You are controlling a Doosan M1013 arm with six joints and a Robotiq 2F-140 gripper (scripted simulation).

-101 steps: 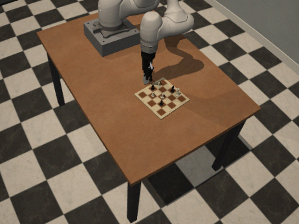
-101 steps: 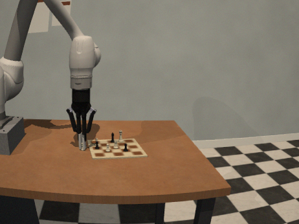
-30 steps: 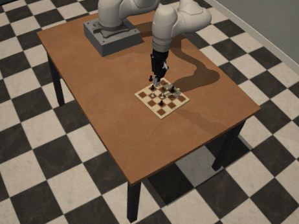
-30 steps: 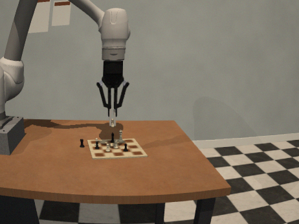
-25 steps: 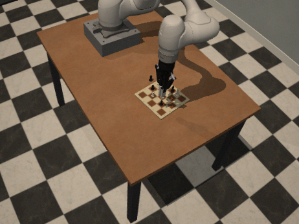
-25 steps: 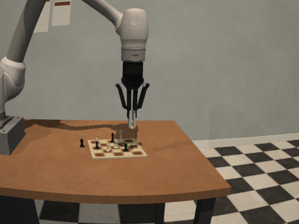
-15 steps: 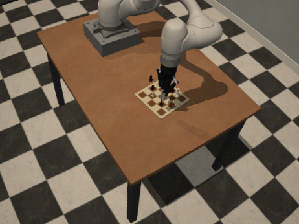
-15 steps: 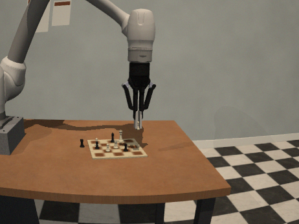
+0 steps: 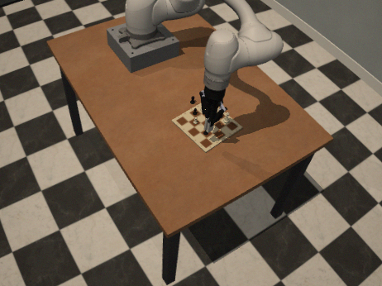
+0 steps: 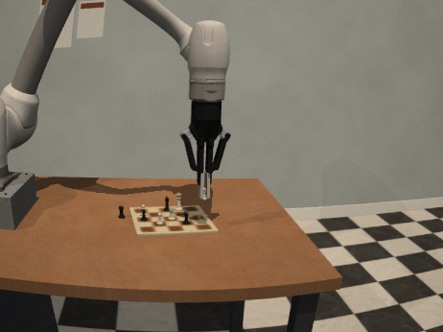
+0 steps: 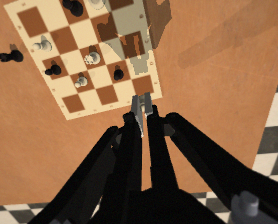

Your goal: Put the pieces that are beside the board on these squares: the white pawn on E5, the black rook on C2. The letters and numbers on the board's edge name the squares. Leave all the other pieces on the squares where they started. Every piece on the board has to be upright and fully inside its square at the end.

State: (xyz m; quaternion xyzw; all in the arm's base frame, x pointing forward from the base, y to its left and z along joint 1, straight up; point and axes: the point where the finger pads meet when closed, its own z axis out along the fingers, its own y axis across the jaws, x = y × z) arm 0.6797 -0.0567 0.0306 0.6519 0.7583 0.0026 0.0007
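Behind everything, a grey-green wall (image 9: 335, 21) (image 10: 297, 73) rises over a checkered floor (image 9: 68, 199) (image 10: 384, 255) (image 11: 267, 135). Next in size comes the brown counter (image 9: 124, 137) (image 10: 230, 260) (image 11: 210, 100), on dark legs. My pale arm (image 9: 221, 56) (image 10: 209, 49) reaches out over it from a grey base block (image 9: 155, 57) (image 10: 28, 195), bent so that its last stretch points downward. Flat on the counter lies the chessboard (image 9: 175, 121) (image 10: 144, 233) (image 11: 69, 118), part of it in my shadow. I hold my black jaws (image 9: 209, 126) (image 10: 204, 192) raised above the board, pointing down, their tips clenched around the white pawn (image 10: 204, 195) (image 11: 143, 107), which is off the surface. Seven pieces stand on the board, four white and three black; the tallest I can make out is a white one (image 9: 226, 117) (image 10: 178, 201). Smaller, and outside the board's edge on the side toward my base, the black rook (image 9: 193, 100) (image 10: 121, 212) (image 11: 11, 56) stands upright on the counter, near the board but not touching it.
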